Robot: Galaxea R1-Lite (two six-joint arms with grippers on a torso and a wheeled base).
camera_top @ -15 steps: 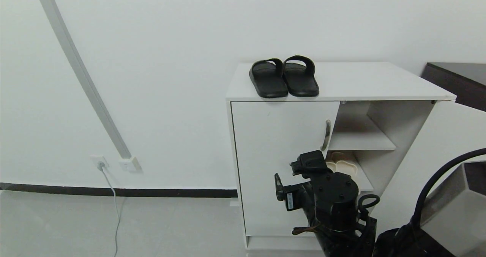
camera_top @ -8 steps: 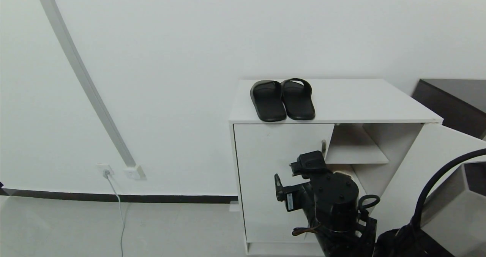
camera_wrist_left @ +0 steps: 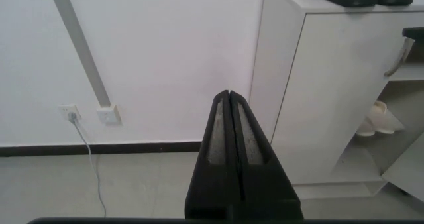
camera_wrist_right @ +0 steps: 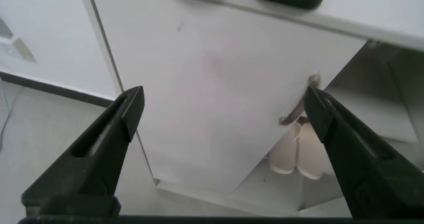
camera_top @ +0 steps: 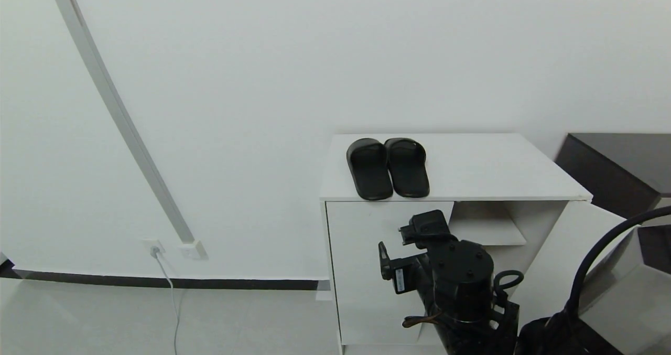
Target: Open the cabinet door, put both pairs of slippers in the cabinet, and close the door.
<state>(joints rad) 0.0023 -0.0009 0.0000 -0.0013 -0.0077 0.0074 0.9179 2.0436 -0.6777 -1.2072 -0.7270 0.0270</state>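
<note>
While the black slippers (camera_top: 388, 167) lie side by side on the cabinet (camera_top: 482, 166) top near its left front edge, long axes front to back and toes toward the wall, the beige slippers (camera_wrist_right: 298, 151) sit on a lower shelf inside, beside the open right door (camera_top: 566, 250). The left end effector (camera_wrist_left: 229, 95) is pressed together; the right end effector (camera_wrist_right: 223, 95) is spread before the closed left door (camera_top: 367, 250).

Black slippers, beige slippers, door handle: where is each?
black slippers (camera_top: 369, 176), head view, left slipper's footbed
beige slippers (camera_wrist_right: 310, 155), right wrist view, one slipper's middle
door handle (camera_wrist_left: 399, 58), left wrist view, its middle
</note>
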